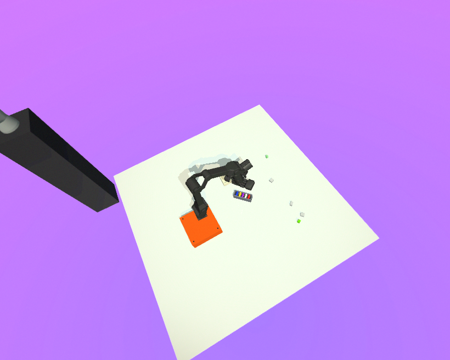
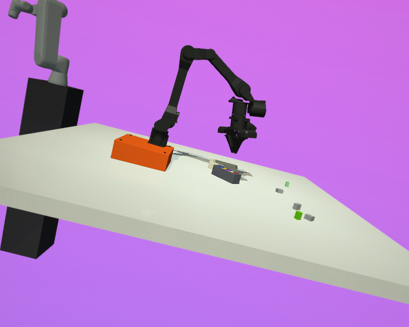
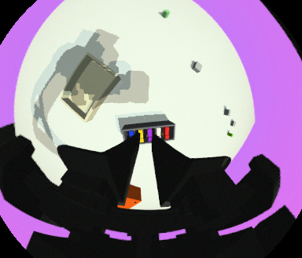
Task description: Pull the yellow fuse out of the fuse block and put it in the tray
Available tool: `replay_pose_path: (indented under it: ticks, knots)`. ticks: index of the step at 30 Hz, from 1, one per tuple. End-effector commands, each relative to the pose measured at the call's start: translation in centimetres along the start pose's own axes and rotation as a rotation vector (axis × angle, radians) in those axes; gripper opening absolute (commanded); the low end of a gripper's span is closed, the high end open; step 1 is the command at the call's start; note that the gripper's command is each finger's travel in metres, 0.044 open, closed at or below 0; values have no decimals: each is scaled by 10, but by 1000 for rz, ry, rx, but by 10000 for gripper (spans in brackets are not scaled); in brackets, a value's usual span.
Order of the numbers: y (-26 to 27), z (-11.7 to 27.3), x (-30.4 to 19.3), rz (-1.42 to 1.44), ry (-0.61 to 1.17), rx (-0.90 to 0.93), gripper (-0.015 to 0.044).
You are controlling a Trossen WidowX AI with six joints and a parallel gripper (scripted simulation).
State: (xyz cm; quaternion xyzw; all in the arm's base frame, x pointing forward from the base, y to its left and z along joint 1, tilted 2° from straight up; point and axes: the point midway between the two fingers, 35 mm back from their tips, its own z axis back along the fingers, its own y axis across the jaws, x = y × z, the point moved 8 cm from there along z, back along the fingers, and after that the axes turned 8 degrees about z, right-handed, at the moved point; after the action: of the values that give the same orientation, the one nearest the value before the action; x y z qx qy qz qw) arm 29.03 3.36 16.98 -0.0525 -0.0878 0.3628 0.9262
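The black arm (image 2: 197, 70) reaches out from its orange base (image 2: 141, 152) and bends down so that the pincer (image 2: 235, 149) hangs point-down, well above the tabletop (image 2: 127, 197). Its two fingers stand close together with only a narrow wedge of space between them, and nothing sits in that gap; it grips nothing.

Below it and a little nearer the camera in the exterior view lies the grey fuse block (image 2: 226, 174). From the wrist view the block (image 3: 146, 126) shows a row of coloured fuses still seated in it: blue, then the yellow fuse (image 3: 141, 135), then purple, white and red. The yellow fuse (image 1: 240, 194) is in its slot, second from one end, apart from the pincer.

The cream tray (image 3: 90, 85) lies just beside the block, partly under the arm's shadow. From the top view most of the tray is hidden behind the wrist.

Farther out on the tabletop a few small grey and green cubes (image 2: 298, 215) lie scattered, well apart from the block.
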Motion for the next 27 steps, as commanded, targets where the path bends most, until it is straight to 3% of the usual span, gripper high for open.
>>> replay_pose_path:
  ticks: [1, 27]
  knots:
    - [2, -29, -25, 169, 81, 122, 74]
    - [-1, -45, -23, 169, 81, 122, 74]
